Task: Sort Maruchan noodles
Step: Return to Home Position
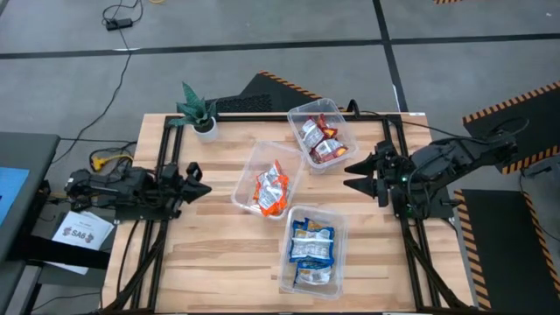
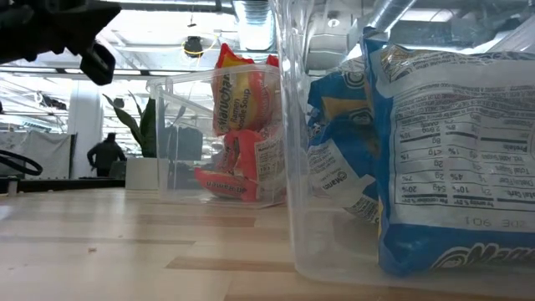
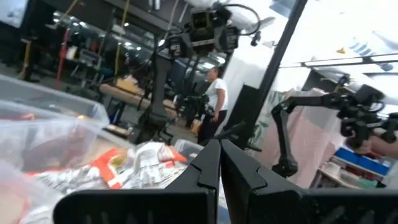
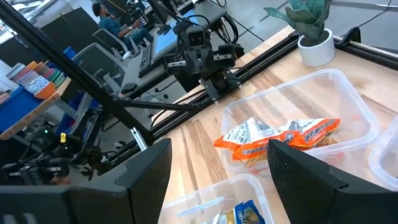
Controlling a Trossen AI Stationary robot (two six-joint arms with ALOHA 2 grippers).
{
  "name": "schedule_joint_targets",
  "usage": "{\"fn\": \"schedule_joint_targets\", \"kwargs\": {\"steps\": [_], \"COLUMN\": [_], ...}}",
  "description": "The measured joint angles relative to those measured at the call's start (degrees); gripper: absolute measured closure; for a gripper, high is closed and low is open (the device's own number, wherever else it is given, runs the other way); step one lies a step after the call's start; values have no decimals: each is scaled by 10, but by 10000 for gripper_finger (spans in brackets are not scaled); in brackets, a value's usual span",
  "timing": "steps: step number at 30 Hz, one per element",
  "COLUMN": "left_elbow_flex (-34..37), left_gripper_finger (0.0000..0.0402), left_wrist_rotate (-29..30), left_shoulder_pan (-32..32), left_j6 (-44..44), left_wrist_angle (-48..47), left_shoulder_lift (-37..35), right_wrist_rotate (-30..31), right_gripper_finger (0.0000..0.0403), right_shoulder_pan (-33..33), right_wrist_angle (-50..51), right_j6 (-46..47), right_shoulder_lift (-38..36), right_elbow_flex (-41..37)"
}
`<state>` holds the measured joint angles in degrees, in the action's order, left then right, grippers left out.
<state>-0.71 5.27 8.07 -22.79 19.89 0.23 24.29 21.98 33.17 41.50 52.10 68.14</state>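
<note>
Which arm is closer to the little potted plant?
Left. The left end effector hovers on the same side as the potted plant; the right end effector is across the table, beyond the clear tubs.

table (image 1: 210, 262): pale wood, plank stripes, darker grain lines. frame rails (image 1: 262, 116): black. bins (image 1: 248, 185): clear, no tint. red-and-silver packets (image 1: 320, 140): red with silver-white patches. orange packets (image 1: 271, 189): orange, white print panels; some yellow shows in the low view. blue-and-yellow packets (image 1: 312, 248): blue, yellow accents, white back panel with black text. plant (image 1: 194, 107): dark green leaves; pot (image 1: 206, 129) white. left arm (image 1: 131, 188), right arm (image 1: 446, 162): black. floor (image 1: 262, 35): grey, dark seam lines. hazard tape (image 1: 516, 101): orange-black diagonal stripes. sheet (image 1: 83, 232): white, black print. panel (image 1: 13, 188): bright blue.
</note>
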Motion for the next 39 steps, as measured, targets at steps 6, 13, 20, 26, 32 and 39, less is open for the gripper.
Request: {"fn": "schedule_joint_targets", "kwargs": {"steps": [6, 13, 20, 26, 32, 39], "left_elbow_flex": [0, 0, 0, 0, 0, 0], "left_gripper_finger": [401, 401, 401, 401, 401, 401], "left_wrist_rotate": [-15, -47, -65, -65, -64, -38], "left_shoulder_pan": [-1, 0, 0, 0, 0, 0], "left_j6": [-6, -18, -6, -6, -6, -4], "left_wrist_angle": [-8, -26, -33, -77, -165, -186], "left_shoulder_lift": [0, 0, 0, 0, 0, -2], "right_wrist_rotate": [-1, -2, -2, -2, -2, -2], "right_gripper_finger": [117, 117, 117, 117, 117, 117], "right_shoulder_pan": [0, 0, 0, 0, 0, 1], "right_wrist_angle": [0, -1, 0, 0, 0, 0], "right_j6": [5, 3, 0, 0, -20, -30], "right_shoulder_lift": [0, 0, 0, 0, 0, 0], "right_elbow_flex": [0, 0, 0, 0, 0, 0]}}
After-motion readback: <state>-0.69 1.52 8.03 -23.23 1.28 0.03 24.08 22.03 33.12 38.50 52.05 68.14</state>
